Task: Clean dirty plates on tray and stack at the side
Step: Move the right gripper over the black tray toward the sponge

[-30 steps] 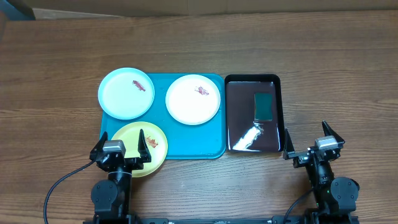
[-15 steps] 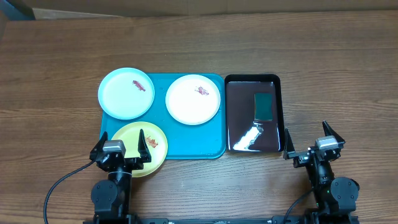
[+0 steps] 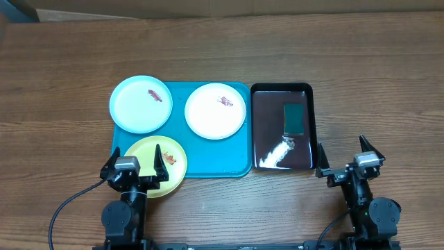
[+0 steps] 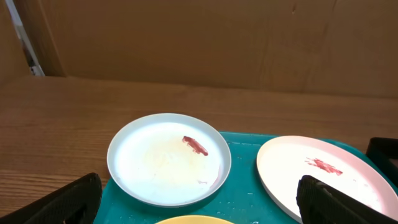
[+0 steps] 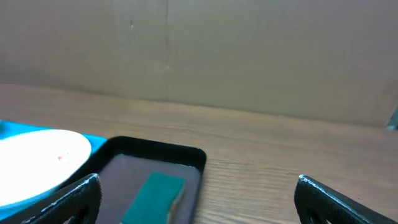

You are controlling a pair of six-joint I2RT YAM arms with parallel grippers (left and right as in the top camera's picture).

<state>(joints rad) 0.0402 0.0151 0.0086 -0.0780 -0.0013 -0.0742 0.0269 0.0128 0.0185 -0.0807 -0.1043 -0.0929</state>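
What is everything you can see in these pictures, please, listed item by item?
tray: one, turquoise, mid-table
plates: three, each with a reddish-brown smear; light blue plate on the tray's far-left corner, white plate far right, pale yellow plate near left, overhanging the rim
dark tray: one, glossy brown-black, beside the turquoise one on the right
sponge: one, green, inside the dark tray
table: one, brown wood
cardboard: brown, behind the table
left gripper: one, black, open, empty, over the yellow plate
right gripper: one, black, open, empty, near the dark tray
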